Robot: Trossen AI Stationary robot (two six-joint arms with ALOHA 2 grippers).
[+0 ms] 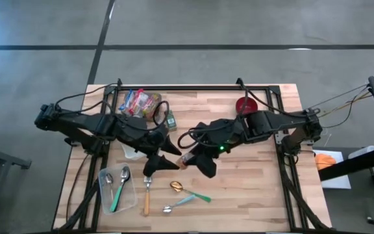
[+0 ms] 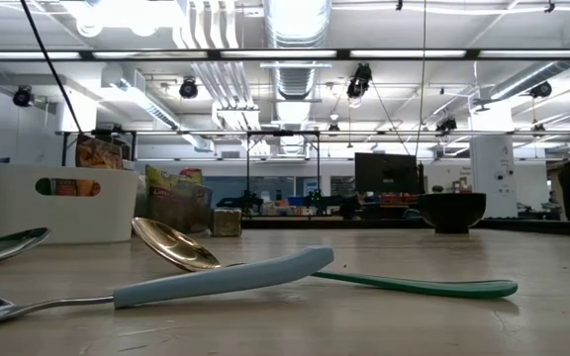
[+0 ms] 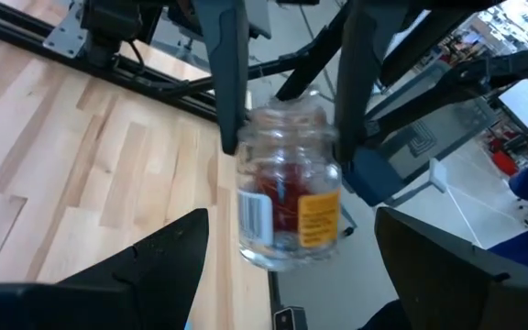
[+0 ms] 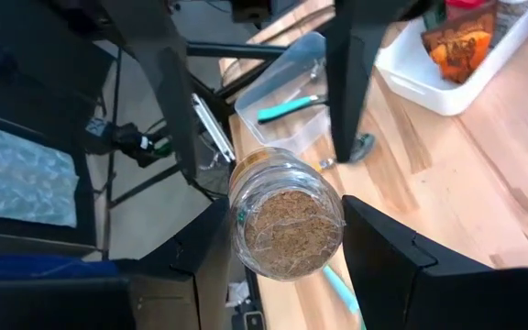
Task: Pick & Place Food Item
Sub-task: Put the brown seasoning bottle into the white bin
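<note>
While the low view misses it, the right hand grips a jar; the left hand gapes.

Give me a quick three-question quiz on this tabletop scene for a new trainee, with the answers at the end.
1. True or false: the jar stands on the table.
2. Which gripper clamps the jar? A) left gripper B) right gripper C) neither
3. What lies in the clear tray?

Key:
1. False. It is held up off the table, lying sideways.
2. B. The left gripper is open, with its fingers on either side of the jar.
3. Two spoons, one with a green handle.
</note>
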